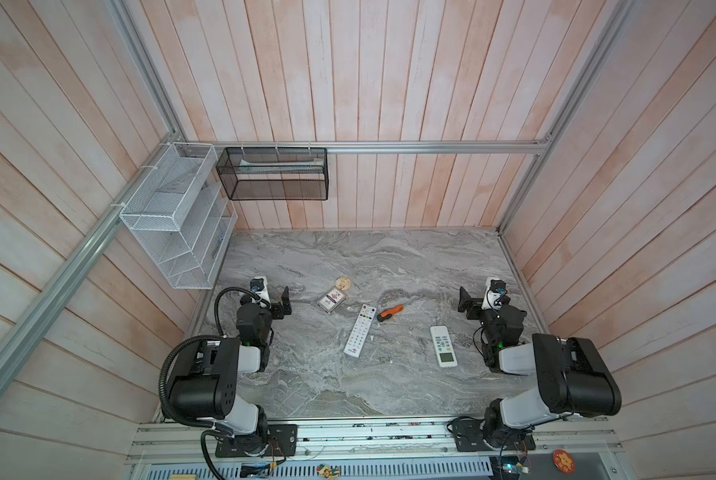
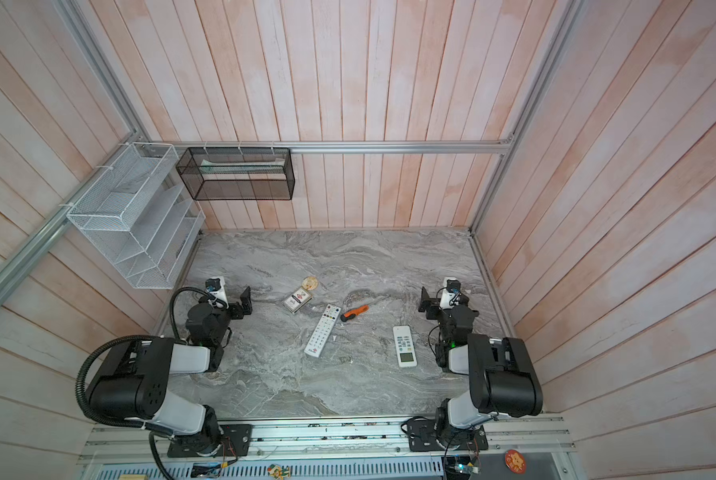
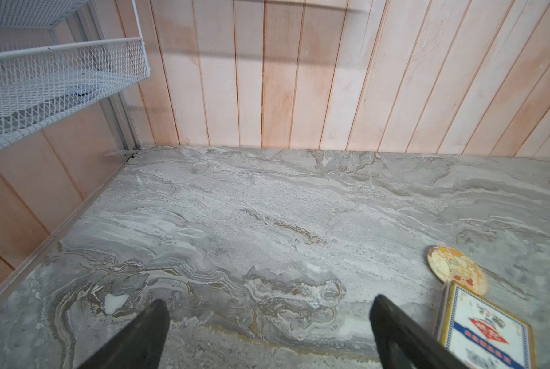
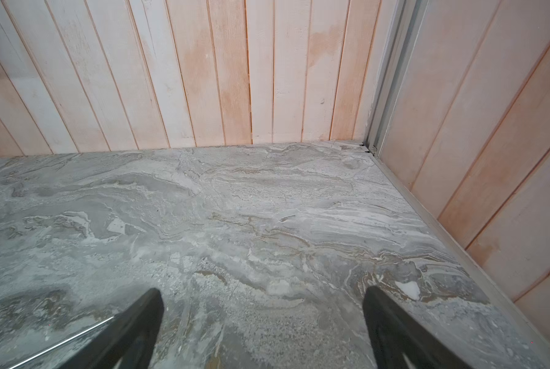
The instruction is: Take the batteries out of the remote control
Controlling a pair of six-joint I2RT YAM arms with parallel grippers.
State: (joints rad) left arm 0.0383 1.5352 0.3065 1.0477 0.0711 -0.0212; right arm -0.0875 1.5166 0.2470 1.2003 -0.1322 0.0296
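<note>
Around the long remote (image 1: 360, 330), lying buttons-up near the middle of the marble tabletop (image 1: 327, 386), is everything I have to work with. No batteries show anywhere, so I judge they sit behind a cover on an underside. A shorter remote (image 1: 443, 345) with a display lies face up, well apart from the long remote on the right arm's side. I cannot tell which of the two is meant.

Either shell looks light, stiff and smooth, and lies flat and low. I would pinch it across its narrow width, on the long edges near mid-length, and expect it to skid before it lifts. It needs turning over first. Loose cells would probably be small, round and slick, and likely to roll, so I would take them across the barrel.

An orange-handled screwdriver (image 1: 391, 312) lies with its handle end just beside the long remote's far end, crowding an approach from the right. A card box (image 1: 331, 301) sits near that same end on the left arm's side. A round coaster (image 3: 457, 268) lies beyond the box, against its corner.

The left gripper (image 1: 285, 300) and right gripper (image 1: 465, 300) are both spread wide and empty. Each hangs over bare marble, well apart from the long remote.
</note>
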